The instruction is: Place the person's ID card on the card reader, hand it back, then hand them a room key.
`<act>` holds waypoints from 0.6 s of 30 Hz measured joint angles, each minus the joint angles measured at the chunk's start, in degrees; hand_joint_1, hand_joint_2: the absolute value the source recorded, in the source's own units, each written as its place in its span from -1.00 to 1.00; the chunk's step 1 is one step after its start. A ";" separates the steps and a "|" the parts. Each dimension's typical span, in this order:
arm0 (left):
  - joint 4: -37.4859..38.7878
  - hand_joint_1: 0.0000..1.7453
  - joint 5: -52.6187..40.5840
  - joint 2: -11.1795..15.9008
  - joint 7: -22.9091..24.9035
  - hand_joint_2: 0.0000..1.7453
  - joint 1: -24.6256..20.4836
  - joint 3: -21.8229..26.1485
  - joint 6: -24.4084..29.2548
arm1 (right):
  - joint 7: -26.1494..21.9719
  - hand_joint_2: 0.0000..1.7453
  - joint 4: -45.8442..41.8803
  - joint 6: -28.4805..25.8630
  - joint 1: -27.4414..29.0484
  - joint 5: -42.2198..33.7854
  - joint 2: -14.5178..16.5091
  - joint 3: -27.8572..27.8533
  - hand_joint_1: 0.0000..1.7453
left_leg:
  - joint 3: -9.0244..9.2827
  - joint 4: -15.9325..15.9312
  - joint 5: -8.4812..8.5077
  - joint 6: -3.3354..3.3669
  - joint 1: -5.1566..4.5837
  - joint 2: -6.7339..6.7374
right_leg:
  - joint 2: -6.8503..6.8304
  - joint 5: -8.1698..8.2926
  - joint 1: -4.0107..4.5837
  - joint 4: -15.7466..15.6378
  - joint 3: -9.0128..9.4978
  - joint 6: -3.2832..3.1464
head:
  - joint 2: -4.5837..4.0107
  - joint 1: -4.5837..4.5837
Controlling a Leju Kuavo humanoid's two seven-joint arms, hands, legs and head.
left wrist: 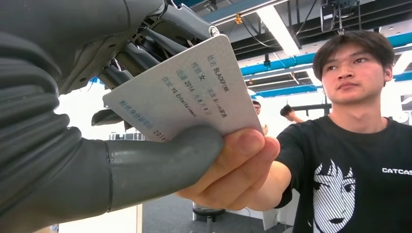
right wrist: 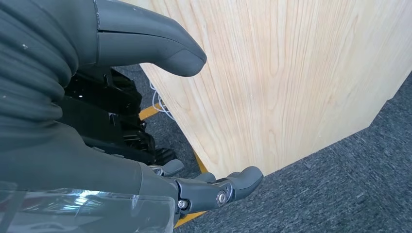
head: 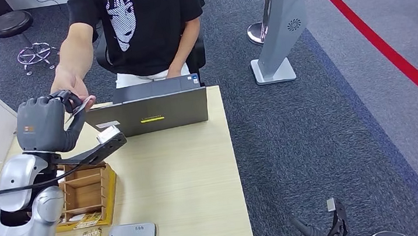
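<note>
"BLACKPINK" ID card (left wrist: 194, 92) in left hand (left wrist: 97, 165)

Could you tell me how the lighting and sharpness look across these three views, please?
Head view: even light, sharp. Left wrist view: ceiling lights glare bright behind the person, yet the ID card print stays mostly legible; the left hand looms soft. Right wrist view: the right hand looks slightly blurred, with a glassy reflection at one corner.
</note>
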 joint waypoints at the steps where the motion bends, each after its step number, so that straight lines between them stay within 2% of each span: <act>1: 0.05 1.00 -0.03 0.01 0.01 1.00 0.00 0.09 0.02 | 0.00 1.00 0.01 -0.01 0.00 -0.12 0.00 0.02 -1.00 | 0.00 0.00 0.00 0.00 0.00 0.00 | 0.00 0.00 0.00 0.00 0.00 0.00 | 0.00 0.01; 2: 0.13 0.99 -0.08 0.01 0.01 1.00 0.00 0.20 0.07 | 0.00 1.00 0.01 -0.03 0.00 -0.28 0.00 0.05 -1.00 | 0.00 0.00 0.00 0.00 0.00 0.00 | 0.00 0.00 0.00 0.00 -0.01 0.00 | 0.00 0.01; 6: 0.33 -0.99 0.01 0.04 -0.04 1.00 0.04 1.17 0.65 | 0.00 1.00 -0.03 -0.22 0.00 -0.66 -0.02 0.22 -1.00 | -0.03 0.00 0.00 0.00 0.00 0.00 | 0.01 0.00 0.00 0.00 -0.04 0.00 | 0.00 0.00; 15: -1.48 -1.00 3.52 1.00 -3.03 1.00 2.34 4.93 4.67 | 0.43 1.00 -1.65 -0.54 0.77 -0.22 0.08 0.25 -1.00 | 0.05 -0.01 0.00 0.00 0.00 0.02 | 0.03 -0.01 0.00 0.00 -0.10 -0.01 | 0.00 0.00; 18: -3.93 -1.00 4.11 1.74 -3.94 1.00 4.54 7.58 6.37 | 0.44 1.00 -5.60 -2.03 5.87 -0.80 1.04 1.45 -1.00 | 0.30 -0.03 -0.02 -0.01 0.01 -0.19 | -0.19 -0.10 0.00 0.00 -0.07 -0.01 | 0.00 0.02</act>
